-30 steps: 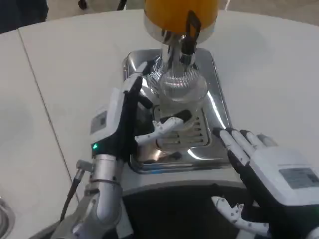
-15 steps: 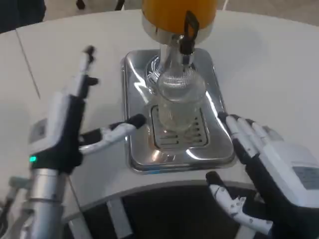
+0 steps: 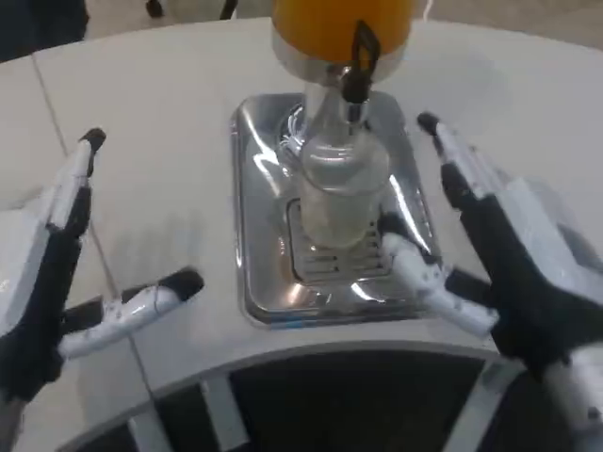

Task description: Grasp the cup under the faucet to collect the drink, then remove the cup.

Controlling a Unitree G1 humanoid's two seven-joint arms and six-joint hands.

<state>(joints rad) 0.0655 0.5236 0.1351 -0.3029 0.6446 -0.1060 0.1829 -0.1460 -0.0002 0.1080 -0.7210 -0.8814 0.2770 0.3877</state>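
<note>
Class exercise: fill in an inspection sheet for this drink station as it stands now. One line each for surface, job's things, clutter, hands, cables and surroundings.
Surface: white table, a seam running down its left part.
Job's things: clear cup upright on the chrome drip tray, under the black faucet of the orange drink dispenser; whether drink is flowing cannot be told.
Clutter: nothing seen.
Hands: left hand open on the table's left, apart from the tray; right hand open beside the cup, only the thumb over the tray, not closed on the cup.
Cables: nothing seen.
Surroundings: dark shapes beyond the table's far edge, too blurred to name.
</note>
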